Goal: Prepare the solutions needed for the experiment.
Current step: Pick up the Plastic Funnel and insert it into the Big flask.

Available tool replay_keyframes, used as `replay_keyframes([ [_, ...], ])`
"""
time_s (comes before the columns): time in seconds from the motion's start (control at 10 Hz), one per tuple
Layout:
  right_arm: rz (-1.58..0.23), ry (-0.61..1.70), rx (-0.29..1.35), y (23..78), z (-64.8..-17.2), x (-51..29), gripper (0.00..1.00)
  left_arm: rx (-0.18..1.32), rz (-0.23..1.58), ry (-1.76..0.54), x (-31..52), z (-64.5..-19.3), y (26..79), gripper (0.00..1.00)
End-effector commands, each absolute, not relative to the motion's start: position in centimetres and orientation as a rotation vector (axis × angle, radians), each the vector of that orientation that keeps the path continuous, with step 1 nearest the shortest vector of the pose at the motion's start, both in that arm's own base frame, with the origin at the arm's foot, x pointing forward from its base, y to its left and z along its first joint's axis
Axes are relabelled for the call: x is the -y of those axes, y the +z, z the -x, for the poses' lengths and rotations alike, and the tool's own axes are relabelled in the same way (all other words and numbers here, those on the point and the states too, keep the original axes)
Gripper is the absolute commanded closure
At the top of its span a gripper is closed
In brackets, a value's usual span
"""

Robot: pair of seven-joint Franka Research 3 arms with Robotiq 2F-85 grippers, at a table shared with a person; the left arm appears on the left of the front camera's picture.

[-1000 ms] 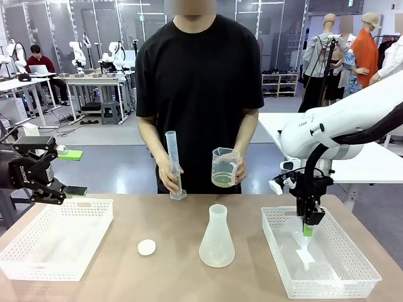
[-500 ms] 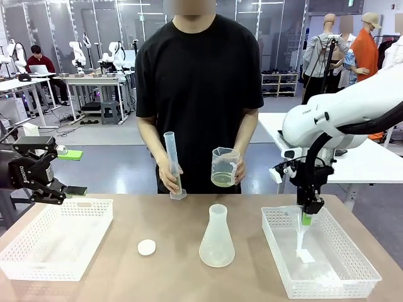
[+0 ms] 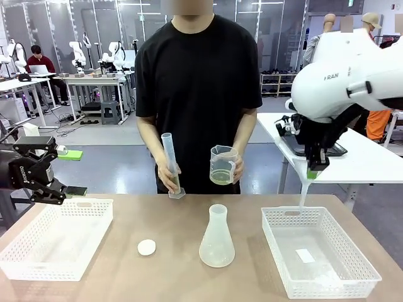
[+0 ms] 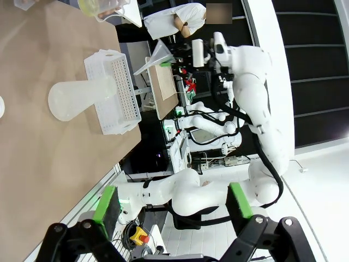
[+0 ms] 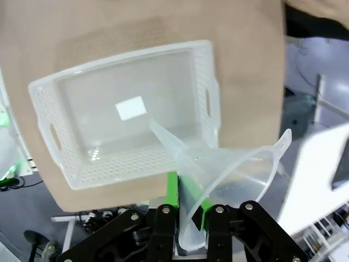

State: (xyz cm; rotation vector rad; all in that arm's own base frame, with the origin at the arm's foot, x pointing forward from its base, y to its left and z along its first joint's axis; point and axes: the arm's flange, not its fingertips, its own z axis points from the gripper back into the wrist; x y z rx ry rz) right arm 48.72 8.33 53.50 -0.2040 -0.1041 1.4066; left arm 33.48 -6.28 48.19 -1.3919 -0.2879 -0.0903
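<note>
solutions (image 3: pixel 216 258) in conical flask (image 3: pixel 216 236), centre of table (image 3: pixel 176 280) | round cap (image 3: pixel 146 247) left of it | left basket (image 3: pixel 44 267), right basket (image 3: pixel 334 286) at the ends | graduated cylinder (image 3: pixel 170 165) + beaker (image 3: pixel 223 166) behind flask | funnel (image 5: pixel 218 164) over right basket

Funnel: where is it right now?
Front view, robot's right side: the clear funnel hangs pinched in the right gripper, in the air above the white basket's far edge.

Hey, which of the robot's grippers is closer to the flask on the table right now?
Right. The right gripper, shut on a funnel, hangs above the right basket beside the flask; the left gripper sits open, out beyond the left basket.
</note>
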Motion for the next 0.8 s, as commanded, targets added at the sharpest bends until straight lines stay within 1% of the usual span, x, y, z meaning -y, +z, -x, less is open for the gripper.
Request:
replay_keyframes([
  [0.0, 0.393, 1.333, 0.156, 54.3, -46.2, -9.4, 1.00, 0.292, 1.411, -0.095, 6.4, -33.6, 48.4, 0.00],
  [0.1, 0.464, 1.288, 0.178, 55.3, -45.4, -9.8, 1.00, 0.292, 1.411, -0.095, 6.4, -33.6, 48.4, 0.00],
  [0.3, 0.534, 1.249, 0.211, 56.1, -44.2, -10.7, 1.00, 0.292, 1.411, -0.095, 6.4, -33.6, 48.4, 0.00],
  [0.4, 0.539, 1.240, 0.227, 56.3, -43.9, -10.8, 1.00, 0.292, 1.411, -0.095, 6.4, -33.6, 48.4, 0.00],
  [0.5, 0.491, 1.243, 0.239, 56.2, -44.2, -10.9, 1.00, 0.292, 1.411, -0.095, 6.4, -33.6, 48.4, 0.00],
  [0.6, 0.510, 1.283, 0.215, 57.4, -44.3, -10.4, 1.00, 0.292, 1.411, -0.095, 6.4, -33.6, 48.4, 0.00],
  [0.7, 0.510, 1.283, 0.215, 57.4, -44.3, -10.4, 1.00, 0.292, 1.411, -0.095, 6.4, -33.6, 48.4, 0.00],
])
